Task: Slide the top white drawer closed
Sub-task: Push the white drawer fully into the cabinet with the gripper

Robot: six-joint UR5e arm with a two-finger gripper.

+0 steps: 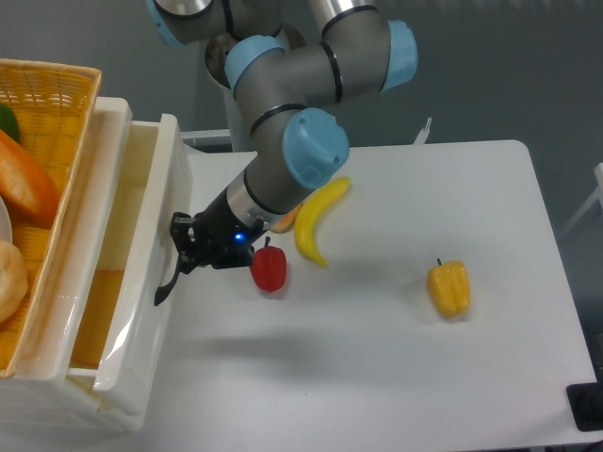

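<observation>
White tabletop (396, 377) along the near edge is bare, open room from the front edge up to the fruit. Right edge of the table runs past a yellow bell pepper (448, 288), which sits well apart from everything else. A dark object (586, 407) pokes in at the bottom-right corner, off the table edge.

Mid table: red bell pepper (269, 269) just beside my wrist, a banana (316, 219) beyond it, partly under my forearm. Something orange shows behind the banana, mostly hidden.

My gripper (186, 247) is at the front panel of the top white drawer (141, 282), at its black curved handle (171, 275). Fingers look drawn in at the handle, but I cannot tell whether they clamp it or only press on the panel. Blue LED lit on the wrist.

Drawer is at the left edge of the table, partly out of the white cabinet (80, 282). A narrow strip of its interior shows, with an orange-yellow slab (92, 320) on the floor. Drawer front is directly left of my fingertips, touching or nearly so.

Yellow wicker basket (42, 113) sits on top of the cabinet, holding bread-like items and something green.

Far side: a small sticker on my base column, text too small to read. Table's far edge has clear space to the right of my arm.
</observation>
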